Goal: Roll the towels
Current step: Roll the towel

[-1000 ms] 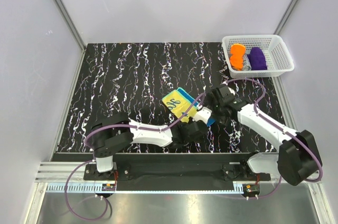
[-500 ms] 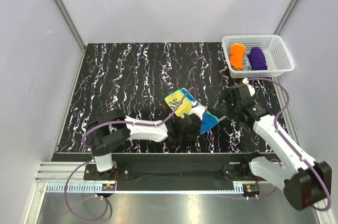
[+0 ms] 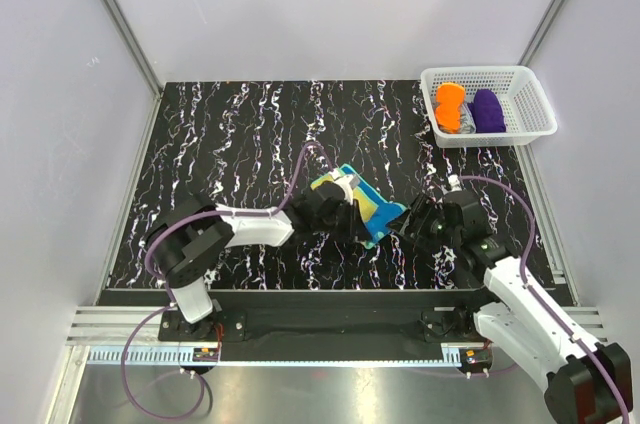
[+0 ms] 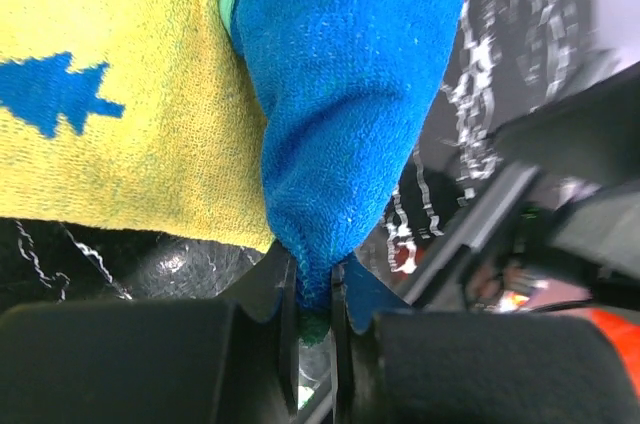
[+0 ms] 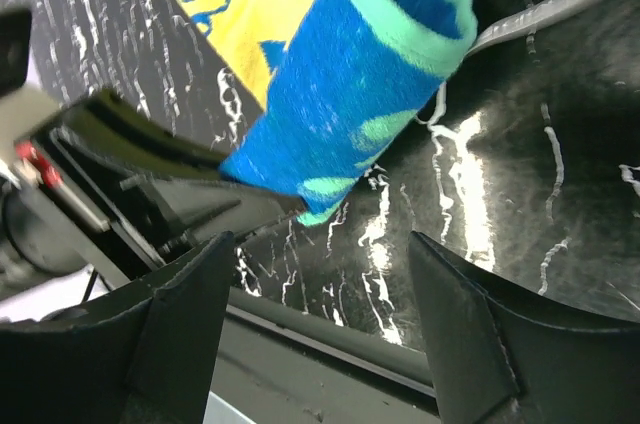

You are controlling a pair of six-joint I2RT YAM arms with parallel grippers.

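Note:
The teal-green, blue and yellow towel (image 3: 372, 207) lies partly folded over at the table's middle. My left gripper (image 3: 345, 216) is shut on a blue fold of it; in the left wrist view the towel (image 4: 340, 94) is pinched between the jaws of the left gripper (image 4: 313, 314). My right gripper (image 3: 415, 220) is open and empty just to the right of the towel, not touching it. In the right wrist view the towel (image 5: 340, 114) lies ahead of the wide-open right gripper (image 5: 318, 256). The orange towel (image 3: 450, 106) sits rolled in the basket.
The white lattice basket (image 3: 530, 94) stands at the far right corner and also holds a purple roll (image 3: 487, 111). The black marbled table (image 3: 230, 144) is bounded by white walls at the back and sides.
My right gripper has stayed open in about the same place. My left gripper has turned while holding the towel's fold.

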